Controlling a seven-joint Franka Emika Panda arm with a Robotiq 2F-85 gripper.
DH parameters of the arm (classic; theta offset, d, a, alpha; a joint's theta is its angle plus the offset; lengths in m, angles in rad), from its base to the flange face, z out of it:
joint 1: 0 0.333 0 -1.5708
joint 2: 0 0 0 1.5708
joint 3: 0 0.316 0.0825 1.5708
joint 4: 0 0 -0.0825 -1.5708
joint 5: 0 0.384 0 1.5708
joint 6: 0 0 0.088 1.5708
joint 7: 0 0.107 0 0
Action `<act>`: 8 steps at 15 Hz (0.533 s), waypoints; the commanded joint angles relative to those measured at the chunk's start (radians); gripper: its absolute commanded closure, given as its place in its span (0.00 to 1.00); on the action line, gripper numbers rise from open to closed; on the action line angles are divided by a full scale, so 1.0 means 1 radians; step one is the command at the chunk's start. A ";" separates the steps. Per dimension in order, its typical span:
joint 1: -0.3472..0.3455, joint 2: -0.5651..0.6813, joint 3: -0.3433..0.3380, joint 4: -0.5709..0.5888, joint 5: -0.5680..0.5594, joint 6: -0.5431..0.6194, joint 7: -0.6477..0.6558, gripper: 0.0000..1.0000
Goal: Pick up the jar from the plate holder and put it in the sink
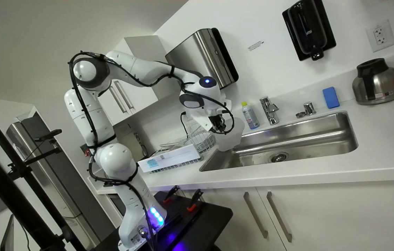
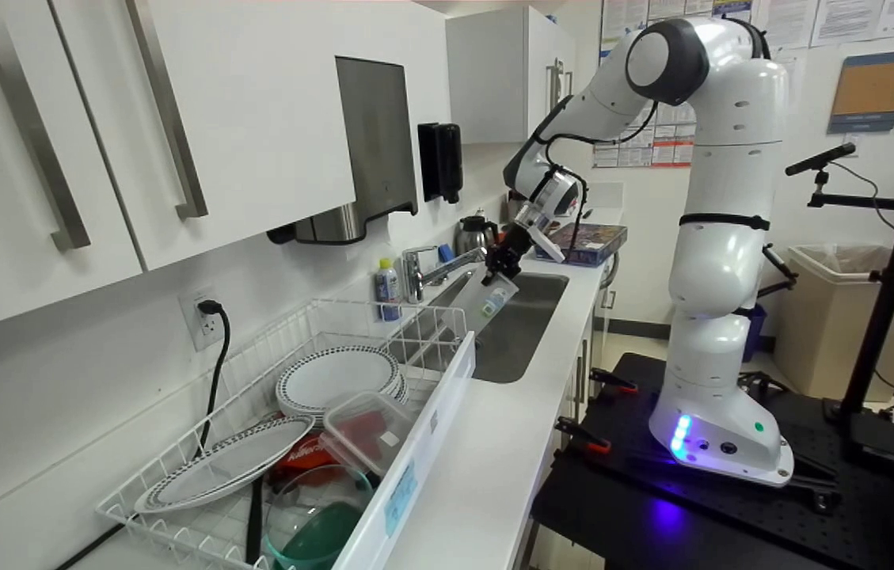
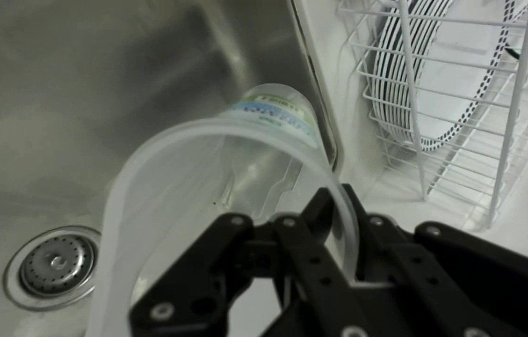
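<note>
White counter (image 2: 488,443) and wall (image 1: 252,80), with a steel sink (image 1: 305,136) below the gripper (image 3: 336,199). The gripper is clamped on the rim of a translucent, labelled jar (image 2: 478,305), tilted over the sink. Near the gripper, a wire dish rack (image 3: 515,107) holds plates (image 2: 340,376) and a clear tub (image 2: 374,434).

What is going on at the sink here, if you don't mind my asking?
A robot arm has its pincer closed on the rim of a translucent jar, which is meant to go into the sink. The jar is tilted, its mouth up at the pincer, over the sink's end nearest the plate holder, where plates are stacked. It has not yet been let go, and I cannot tell whether its base touches the steel.
</note>
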 commanded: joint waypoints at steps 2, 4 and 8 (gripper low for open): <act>-0.102 0.215 0.083 0.174 0.005 -0.161 -0.019 0.98; -0.124 0.286 0.117 0.220 -0.001 -0.149 -0.019 0.98; -0.149 0.404 0.168 0.308 -0.026 -0.125 -0.009 0.98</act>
